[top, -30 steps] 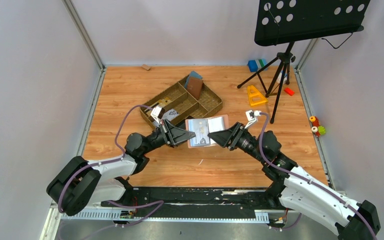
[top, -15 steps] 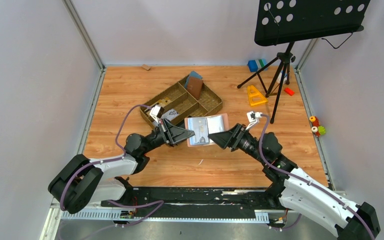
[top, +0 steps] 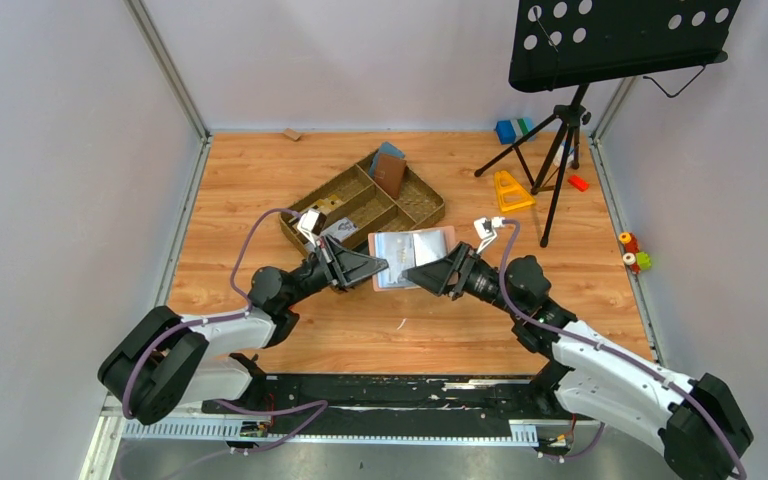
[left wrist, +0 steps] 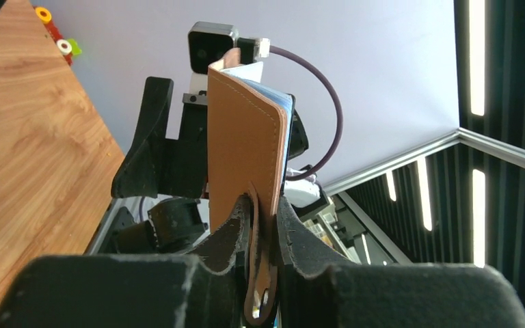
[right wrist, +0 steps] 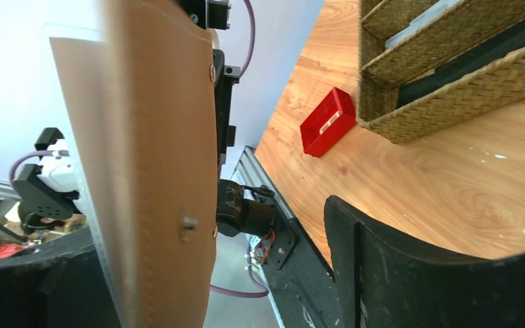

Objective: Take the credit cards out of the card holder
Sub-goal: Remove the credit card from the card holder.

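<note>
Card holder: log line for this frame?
card holder: open | left gripper: shut on its left edge | right gripper: open, at its right side | cards: inside, none out

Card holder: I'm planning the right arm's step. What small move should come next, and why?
Probably close the right tool on one of the cards. Its jaws stand open at the card holder, which the left tool pinches by its edge and holds spread open, with the cards inside.
</note>
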Robot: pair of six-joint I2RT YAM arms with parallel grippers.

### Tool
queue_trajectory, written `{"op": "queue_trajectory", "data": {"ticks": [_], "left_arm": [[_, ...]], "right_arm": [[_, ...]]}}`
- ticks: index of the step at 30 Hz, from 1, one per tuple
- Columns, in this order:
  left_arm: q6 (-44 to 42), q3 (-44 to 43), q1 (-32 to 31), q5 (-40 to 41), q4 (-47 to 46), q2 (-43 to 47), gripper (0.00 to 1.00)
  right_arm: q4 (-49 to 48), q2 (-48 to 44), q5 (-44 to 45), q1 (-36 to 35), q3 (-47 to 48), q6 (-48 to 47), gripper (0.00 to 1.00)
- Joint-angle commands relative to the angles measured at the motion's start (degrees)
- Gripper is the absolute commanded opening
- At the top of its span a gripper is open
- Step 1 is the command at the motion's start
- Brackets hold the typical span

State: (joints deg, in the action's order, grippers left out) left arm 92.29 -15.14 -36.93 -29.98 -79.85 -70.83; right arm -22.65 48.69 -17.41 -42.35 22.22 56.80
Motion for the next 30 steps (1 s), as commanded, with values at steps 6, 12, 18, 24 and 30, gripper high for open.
{"op": "queue_trajectory", "data": {"ticks": [6,12,18,24,30], "left_arm": [[0.9,-3.7,-1.5,-1.1,-11.9,2.1,0.35],[1.1,-3.5,-1.9,-1.5,-12.1,1.5,0.11],[0.5,-1.5,-1.9,-1.9,-10.3,0.0,0.00],[-6.7,3.1,-2.1,-1.8,-2.8,-3.3,0.00],[-13.3,3.9,-5.5,-0.8,-1.1,-12.6,0.00]], "right_arm": [[-3.1,5.5,-5.4,-0.5,-1.0,3.3,0.79],[1.9,2.9,-2.8,-0.5,-0.1,1.8,0.67],[7.5,-1.8,1.4,-0.5,0.4,-0.4,0.61],[21.9,-6.5,6.3,-0.5,2.8,-6.1,0.65],[31.3,-5.8,6.9,-0.5,4.5,-11.1,0.73]]}}
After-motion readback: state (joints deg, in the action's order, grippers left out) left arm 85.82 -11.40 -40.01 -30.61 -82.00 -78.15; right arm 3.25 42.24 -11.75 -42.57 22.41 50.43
